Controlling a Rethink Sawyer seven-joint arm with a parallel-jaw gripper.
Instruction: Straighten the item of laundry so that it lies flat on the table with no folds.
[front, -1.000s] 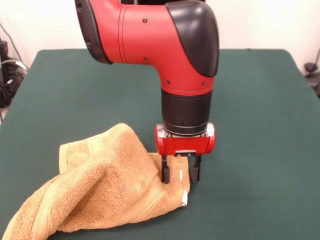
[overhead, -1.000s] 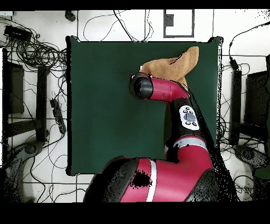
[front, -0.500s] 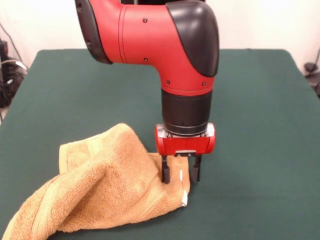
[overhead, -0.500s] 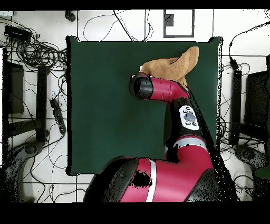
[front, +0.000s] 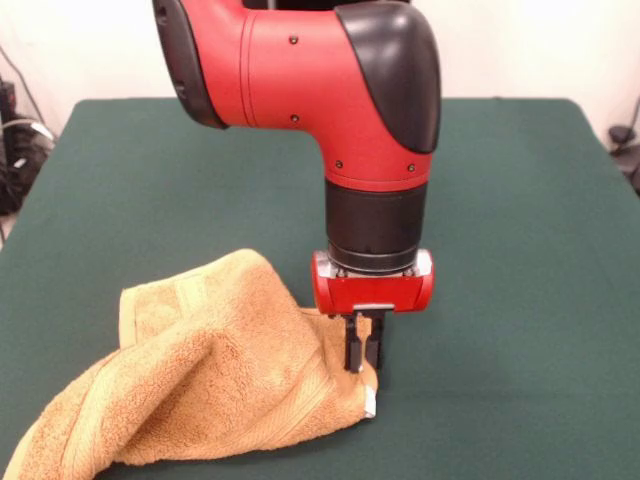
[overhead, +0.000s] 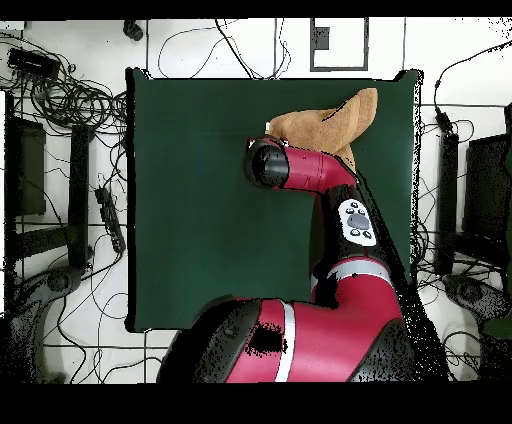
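The orange-tan towel (front: 200, 385) lies bunched and folded on the dark green table (front: 520, 250), near the front left in the front view. A small white label (front: 369, 403) shows at its right corner. My gripper (front: 361, 352) is shut on the towel's right corner edge, just above the label. In the overhead view the towel (overhead: 335, 120) lies near the table's top right, and the arm's wrist (overhead: 270, 163) hides the gripper.
In the overhead view the arm (overhead: 345, 215) reaches up from the bottom over the table's right half. Cables (overhead: 75, 100) and dark equipment lie on the floor left and right of the table.
The fingers stood open astride the towel's corner earlier and have now closed on it. The arm and towel have barely moved.
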